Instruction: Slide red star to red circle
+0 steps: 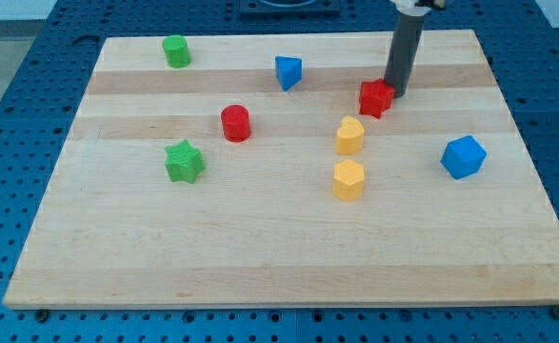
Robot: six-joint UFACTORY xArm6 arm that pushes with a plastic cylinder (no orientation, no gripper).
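The red star (375,98) lies on the wooden board (260,248) in the upper right part of the view. The red circle (235,123) stands to its left, near the board's middle. My tip (395,93) is at the red star's right edge, touching it or nearly so. The dark rod rises from there to the view's top.
A yellow heart-like block (350,135) sits just below-left of the red star, a yellow hexagon (349,179) below that. A blue triangle-like block (288,71), blue cube (463,157), green star (184,161) and green cylinder (175,51) are spread about.
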